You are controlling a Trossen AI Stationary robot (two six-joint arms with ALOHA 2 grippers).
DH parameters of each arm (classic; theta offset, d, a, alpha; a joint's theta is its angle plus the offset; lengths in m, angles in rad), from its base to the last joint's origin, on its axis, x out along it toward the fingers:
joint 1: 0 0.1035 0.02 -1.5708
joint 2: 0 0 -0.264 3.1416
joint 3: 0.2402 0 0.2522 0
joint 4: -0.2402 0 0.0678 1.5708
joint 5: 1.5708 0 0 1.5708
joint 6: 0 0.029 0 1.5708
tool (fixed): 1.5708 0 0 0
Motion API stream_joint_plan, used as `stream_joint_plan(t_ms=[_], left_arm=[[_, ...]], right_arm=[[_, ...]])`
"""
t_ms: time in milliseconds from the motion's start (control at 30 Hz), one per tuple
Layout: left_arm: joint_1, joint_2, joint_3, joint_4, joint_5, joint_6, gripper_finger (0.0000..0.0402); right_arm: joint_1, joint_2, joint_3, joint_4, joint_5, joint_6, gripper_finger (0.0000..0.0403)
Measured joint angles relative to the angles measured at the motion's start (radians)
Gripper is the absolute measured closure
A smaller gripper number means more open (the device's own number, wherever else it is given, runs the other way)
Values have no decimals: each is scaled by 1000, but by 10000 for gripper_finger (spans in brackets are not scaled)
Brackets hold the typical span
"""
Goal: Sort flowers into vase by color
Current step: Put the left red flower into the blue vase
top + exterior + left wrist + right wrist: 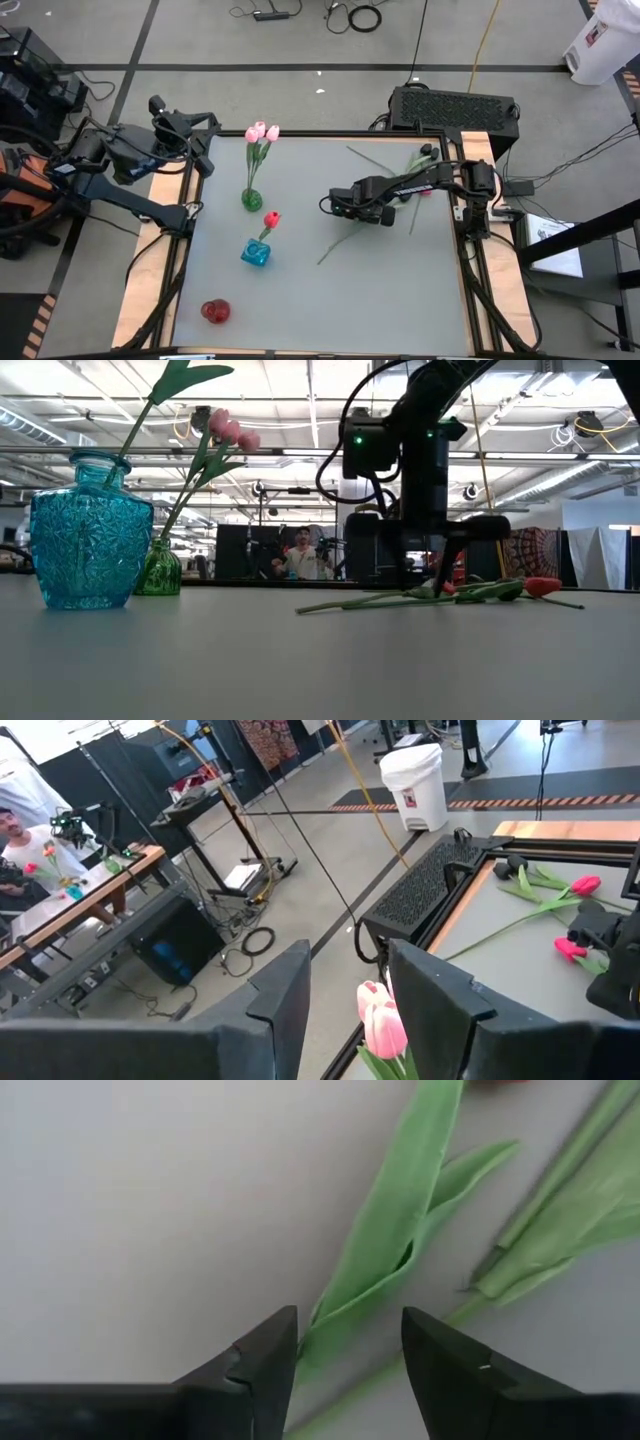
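Note:
My right gripper (342, 208) is low over the middle of the table, pointing down and open. In the right wrist view its fingers (350, 1350) stand on either side of a lying tulip's green leaf and stem (390, 1250); whether they touch it, I cannot tell. Several loose tulips (400, 185) lie flat on the table's right half, with pink buds (585, 885) and dark ones (428, 150). A green vase (251, 199) holds three pink tulips (262, 132). A blue vase (255, 253) holds one red tulip (271, 219). My left gripper (365, 1005) waits open at the far left corner.
A small red vase (215, 311) stands near the table's near left corner. A raised black frame (150, 260) borders the table. A black box (455, 105) sits beyond the far right edge. Bare grey surface lies between the vases and the loose flowers. A person sits far behind the table (298, 555).

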Motion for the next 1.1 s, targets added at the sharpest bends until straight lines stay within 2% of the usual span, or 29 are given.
stream_joint_plan(t_ms=[267,667,1100], left_arm=[[0,0,0,0,0,0,256],[0,0,0,0,0,-1,256],[0,0,0,0,0,-2,256]], right_arm=[[0,0,0,-10,1,-14,281],[0,0,0,3,3,-34,395],[0,0,0,90,24,-104,402]])
